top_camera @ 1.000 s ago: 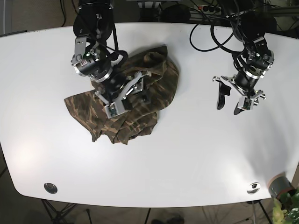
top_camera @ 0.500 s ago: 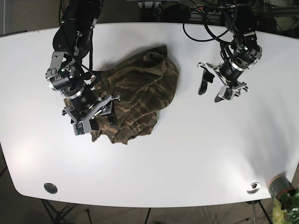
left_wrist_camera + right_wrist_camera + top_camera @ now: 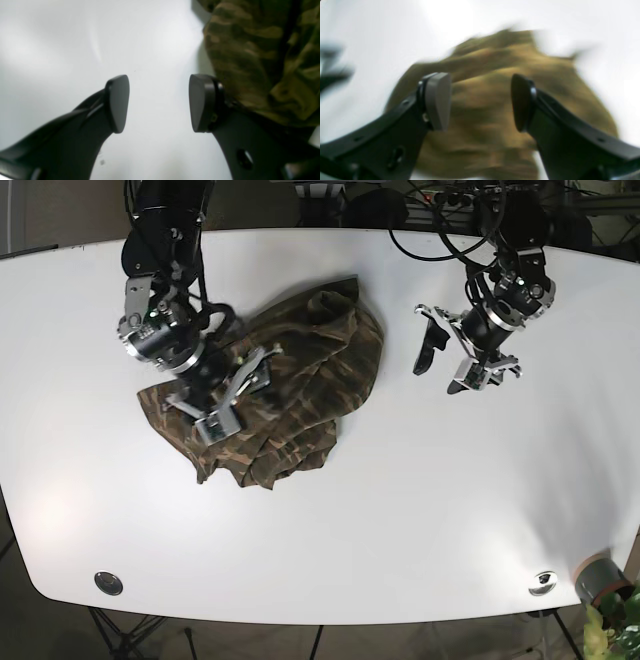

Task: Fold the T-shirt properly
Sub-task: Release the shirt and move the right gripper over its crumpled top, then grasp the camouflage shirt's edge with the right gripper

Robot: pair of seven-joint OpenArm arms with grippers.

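The camouflage T-shirt (image 3: pixel 310 370) lies crumpled in a heap left of the table's middle. My right gripper (image 3: pixel 235 395) hovers open over the heap's left part. The right wrist view is blurred and shows the shirt (image 3: pixel 490 130) under the open right gripper (image 3: pixel 480 102), with nothing between its fingers. My left gripper (image 3: pixel 445 365) is open over bare table just right of the shirt. In the left wrist view the left gripper (image 3: pixel 158 102) is empty, and the shirt's edge (image 3: pixel 262 50) lies beside its right finger (image 3: pixel 200 102).
The white table (image 3: pixel 420 510) carries two round metal fittings near its front edge (image 3: pixel 108 583) (image 3: pixel 543 582). Black cables (image 3: pixel 440 240) trail over the back right. A small pot with a plant (image 3: pixel 600 580) stands off the front right corner.
My right gripper moved from the shirt's left edge back up and right over the heap, still open. My left gripper drifted slightly left toward the shirt. The shirt looks unchanged.
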